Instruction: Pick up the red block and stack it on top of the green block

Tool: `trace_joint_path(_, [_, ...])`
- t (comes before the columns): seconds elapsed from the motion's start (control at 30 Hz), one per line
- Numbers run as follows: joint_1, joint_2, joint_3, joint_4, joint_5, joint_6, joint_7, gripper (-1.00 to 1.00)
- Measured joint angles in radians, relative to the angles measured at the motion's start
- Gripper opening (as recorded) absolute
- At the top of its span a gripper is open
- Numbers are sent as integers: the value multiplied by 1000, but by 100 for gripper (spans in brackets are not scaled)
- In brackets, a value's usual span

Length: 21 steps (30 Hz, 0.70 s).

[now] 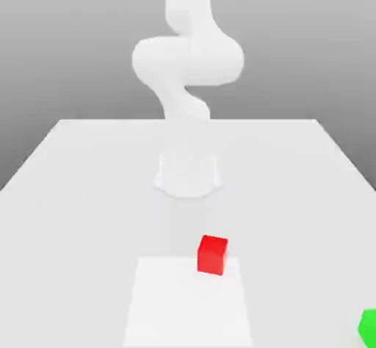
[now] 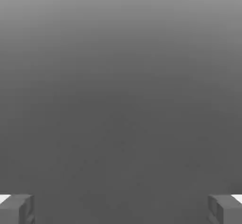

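Red block (image 1: 212,255) flat on table (image 1: 88,192), face toward camera; green block (image 1: 369,326) well apart; fingers (image 2: 19,209) released.

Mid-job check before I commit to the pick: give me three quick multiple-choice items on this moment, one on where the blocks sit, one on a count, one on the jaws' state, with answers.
1. Where is the green block relative to the red block in the exterior view?
A. Stacked on it
B. Nearer the camera, toward the exterior view's right
C. Behind it, beside the arm's base

2. How many blocks lie on the table?
A. One
B. Two
C. Four

3. How do the jaws of the gripper stand?
A. Open, nothing between them
B. Shut on the red block
C. Shut on the green block

Answers: 1 B, green sits at the lower right edge; 2 B, one red, one green; 3 A, the hand view shows the fingers far apart with an empty gap.
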State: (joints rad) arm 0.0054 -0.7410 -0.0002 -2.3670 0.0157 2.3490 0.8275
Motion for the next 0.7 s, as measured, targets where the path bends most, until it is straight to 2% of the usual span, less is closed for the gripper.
trace_joint_path(0.23, [10,200,32,-223,49,164,95,0])
trace_joint_path(0.5, [13,454,115,-500,66,369,251,0])
trace_joint_path(0.6, [6,651,139,-561,23,520,337,0])
trace_joint_path(0.7, [20,795,108,-561,-51,637,401,0])
